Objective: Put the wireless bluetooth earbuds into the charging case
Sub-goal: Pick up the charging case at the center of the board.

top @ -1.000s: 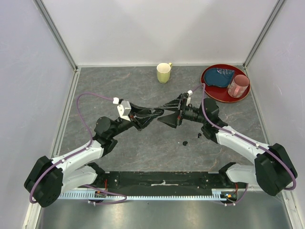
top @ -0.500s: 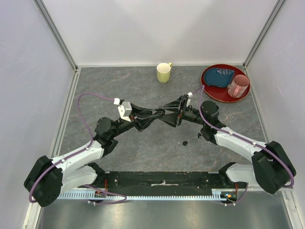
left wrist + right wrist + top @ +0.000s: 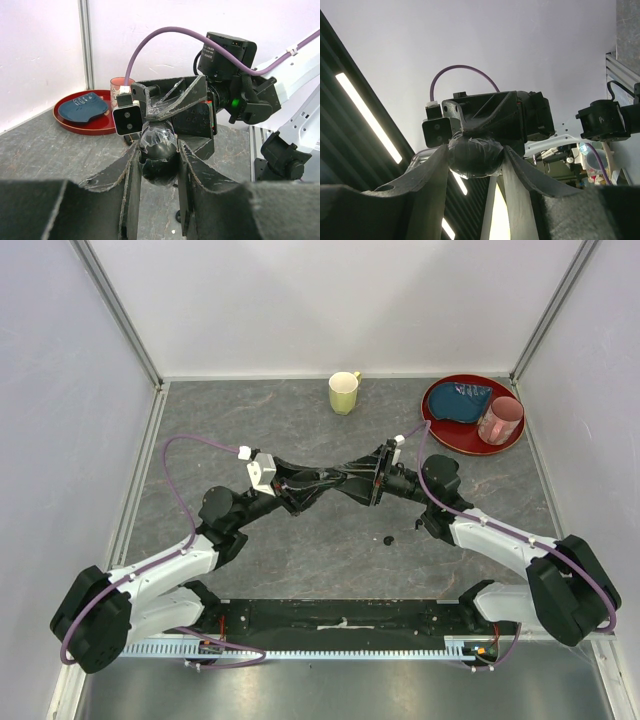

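Both claws met above mid-desk. The left claw (image 3: 159, 151) was closed on the charging case (image 3: 159, 140), a glossy black oval pinched between its 2 fingers, off the desk (image 3: 300, 420). The right claw (image 3: 475, 154) gripped the same case from the opposite side, fingers pressed to it. 1 earbud (image 3: 388, 539) lay on the desk near the right arm. A 2nd dark bit (image 3: 414, 525) sat just beside that arm, too small to confirm. The yellow mug (image 3: 344, 392) and red tray (image 3: 430, 425) stood well apart at the back.

The left arm (image 3: 170, 565) and right arm (image 3: 500, 537) pair white shells with black joints and looping purple cables (image 3: 170, 29).
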Robot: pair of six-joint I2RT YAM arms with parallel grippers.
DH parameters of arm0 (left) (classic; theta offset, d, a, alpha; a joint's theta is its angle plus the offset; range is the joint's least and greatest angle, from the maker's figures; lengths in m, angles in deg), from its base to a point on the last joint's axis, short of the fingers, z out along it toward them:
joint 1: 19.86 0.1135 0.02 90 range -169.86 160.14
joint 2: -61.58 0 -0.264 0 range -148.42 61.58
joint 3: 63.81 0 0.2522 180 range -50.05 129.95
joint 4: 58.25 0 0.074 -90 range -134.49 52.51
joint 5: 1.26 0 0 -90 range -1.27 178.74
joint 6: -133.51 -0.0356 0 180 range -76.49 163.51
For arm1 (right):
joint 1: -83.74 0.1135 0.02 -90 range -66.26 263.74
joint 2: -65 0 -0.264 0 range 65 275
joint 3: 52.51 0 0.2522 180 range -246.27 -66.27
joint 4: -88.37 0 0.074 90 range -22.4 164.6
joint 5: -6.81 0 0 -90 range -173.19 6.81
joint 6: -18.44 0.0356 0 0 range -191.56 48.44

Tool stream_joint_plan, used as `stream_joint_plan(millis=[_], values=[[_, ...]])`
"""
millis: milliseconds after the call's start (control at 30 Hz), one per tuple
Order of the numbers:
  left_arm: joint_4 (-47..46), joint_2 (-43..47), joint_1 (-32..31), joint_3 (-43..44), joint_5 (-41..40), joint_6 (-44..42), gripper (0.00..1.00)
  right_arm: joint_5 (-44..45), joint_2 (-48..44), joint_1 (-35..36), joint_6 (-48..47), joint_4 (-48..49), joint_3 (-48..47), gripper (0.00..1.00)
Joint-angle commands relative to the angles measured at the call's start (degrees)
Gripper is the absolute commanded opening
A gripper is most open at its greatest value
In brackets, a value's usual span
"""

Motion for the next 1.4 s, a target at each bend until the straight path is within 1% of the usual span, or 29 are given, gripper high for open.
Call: stream_joint_plan(millis=[0,33,133,167,267,333,500,767,900,1100,1200,1267,1367], values=[[-2.3,-0.8,-0.5,2.3,-0.9,-0.9,0.08,1.4,0.1,0.3,5.4,4.0,0.2,0.34],[-1.4,-1.0,-0.5,2.5,-0.6,-0.7,0.10,1.4,0.2,0.3,4.9,4.2,0.1,0.31],[-0.5,-1.7,-0.5,3.3,-0.1,0.3,0.22,1.3,0.0,0.4,3.8,3.6,-0.3,0.24],[-0.4,-1.8,-0.5,3.3,0.0,0.7,0.28,1.3,-0.1,0.3,2.7,2.9,-0.6,0.23],[1.0,-1.9,-0.5,3.6,0.1,1.3,0.34,1.4,-0.5,0.3,-0.1,0.7,-1.3,0.19],[1.7,-1.8,-0.5,4.0,0.0,1.7,0.36,1.5,-0.9,0.3,-1.2,-1.5,-1.7,0.18],[1.6,-1.8,-0.5,3.9,-0.2,3.2,0.44,2.7,-0.9,0.3,-1.2,0.2,-1.4,0.12],[0.5,-2.8,-0.5,4.0,-0.3,5.1,0.53,3.8,-0.9,0.3,-0.4,2.5,-0.5,0.11],[-1.7,-3.6,-0.5,3.1,-0.2,6.1,0.54,3.6,-0.7,0.4,0.3,3.5,-0.4,0.10],[-3.4,-4.0,-0.6,2.7,-1.7,6.0,0.52,3.4,-0.6,0.3,0.9,4.3,-0.1,0.10],[-4.2,-4.0,-0.7,2.7,-2.1,5.9,0.48,3.5,-0.6,0.3,1.0,4.3,0.1,0.10],[-4.4,-4.4,-0.9,2.8,-2.1,5.7,0.43,3.5,-0.6,0.3,1.1,4.3,0.3,0.10],[-4.7,-4.8,-0.9,2.9,-2.2,5.6,0.41,3.5,-0.5,0.4,1.5,4.6,0.5,0.10]])
